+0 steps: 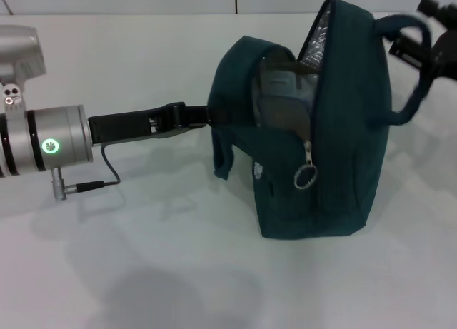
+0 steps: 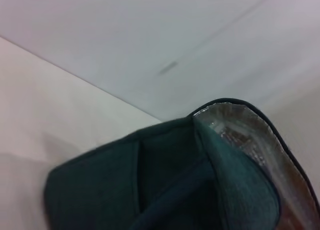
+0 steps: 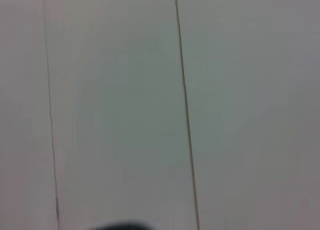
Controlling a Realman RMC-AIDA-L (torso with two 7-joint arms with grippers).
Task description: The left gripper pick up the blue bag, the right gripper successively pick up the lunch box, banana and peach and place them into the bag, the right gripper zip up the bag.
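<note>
The blue bag (image 1: 343, 150) stands upright on the white table, its top unzipped so the silver foil lining (image 1: 316, 36) shows. Its zipper's ring pull (image 1: 305, 175) hangs down the front. My left gripper (image 1: 203, 115) reaches in level from the left and is shut on the bag's left handle and rim. The left wrist view shows the bag's fabric (image 2: 165, 190) and foil edge (image 2: 260, 135) up close. My right gripper (image 1: 423, 35) is blurred at the top right, beside the bag's right handle loop (image 1: 421, 93). The grey glossy lunch box lies inside the opening; banana and peach are out of view.
The white table (image 1: 143, 257) spreads in front of and to the left of the bag. A thin cable (image 1: 107, 168) hangs under the left wrist. The right wrist view holds only a pale surface (image 3: 125, 110) with thin dark lines.
</note>
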